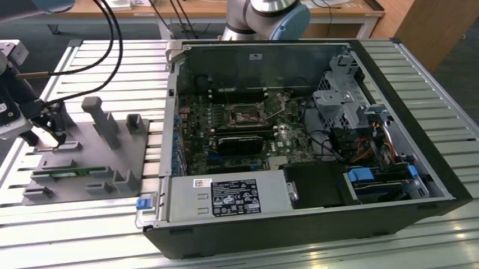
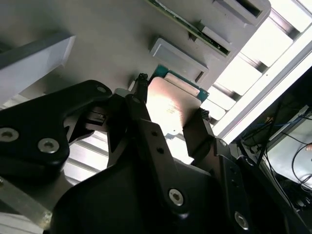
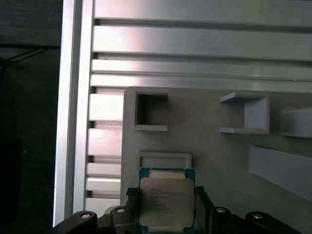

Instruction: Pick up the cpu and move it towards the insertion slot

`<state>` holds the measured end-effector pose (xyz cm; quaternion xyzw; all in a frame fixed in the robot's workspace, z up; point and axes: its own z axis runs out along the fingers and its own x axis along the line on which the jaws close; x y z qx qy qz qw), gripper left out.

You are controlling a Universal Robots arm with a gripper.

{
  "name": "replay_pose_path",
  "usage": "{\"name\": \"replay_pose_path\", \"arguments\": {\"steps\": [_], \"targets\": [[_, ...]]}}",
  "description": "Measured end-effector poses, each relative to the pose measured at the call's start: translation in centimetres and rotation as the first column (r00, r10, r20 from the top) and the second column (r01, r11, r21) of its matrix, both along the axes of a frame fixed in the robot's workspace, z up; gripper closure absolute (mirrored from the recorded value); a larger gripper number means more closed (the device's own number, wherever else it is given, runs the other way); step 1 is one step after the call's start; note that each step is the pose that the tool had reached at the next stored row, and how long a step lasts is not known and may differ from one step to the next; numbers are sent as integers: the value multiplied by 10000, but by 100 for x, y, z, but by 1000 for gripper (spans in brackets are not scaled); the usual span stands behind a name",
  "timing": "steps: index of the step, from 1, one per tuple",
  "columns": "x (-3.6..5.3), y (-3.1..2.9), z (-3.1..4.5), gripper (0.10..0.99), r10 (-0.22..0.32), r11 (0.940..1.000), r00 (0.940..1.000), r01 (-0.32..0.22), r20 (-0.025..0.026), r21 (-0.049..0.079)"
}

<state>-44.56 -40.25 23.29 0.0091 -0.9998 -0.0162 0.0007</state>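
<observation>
Grey plastic made up the fixture plate (image 1: pixel 97 162) on the slatted aluminium table (image 1: pixel 112 61), and in the exterior view the gripper (image 1: pixel 46 131) hung low over that plate's edge at the exterior view's left. The insertion slot (image 1: pixel 247 115), a dark square in a shiny frame, sat on the green board inside the open computer case (image 1: pixel 389 73). It was well apart from the gripper, toward the exterior view's right and past the case's near wall. So the carry, as I judged it, had to run that way and clear the wall before coming down. In the second wrist view the cpu (image 2: pixel 170 105) lay flat between the two black fingers (image 2: pixel 146 122), silvery lid up and its green rim showing beside a grey pocket block (image 2: pixel 178 58). The fingers hugged two opposite edges. In the first wrist view the same chip sat square just beside an empty raised frame (image 3: pixel 164 157), and the fingers appeared pressed onto its sides, pinching it. Whether it had left the plate I could not tell.
</observation>
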Motion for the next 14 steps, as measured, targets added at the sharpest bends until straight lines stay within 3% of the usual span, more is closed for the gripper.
{"name": "replay_pose_path", "arguments": {"steps": [6,14], "targets": [[0,2,94,545,0,10000,10000,0,0,0],[0,10,308,545,-1,10000,10000,1,-1,0]]}}
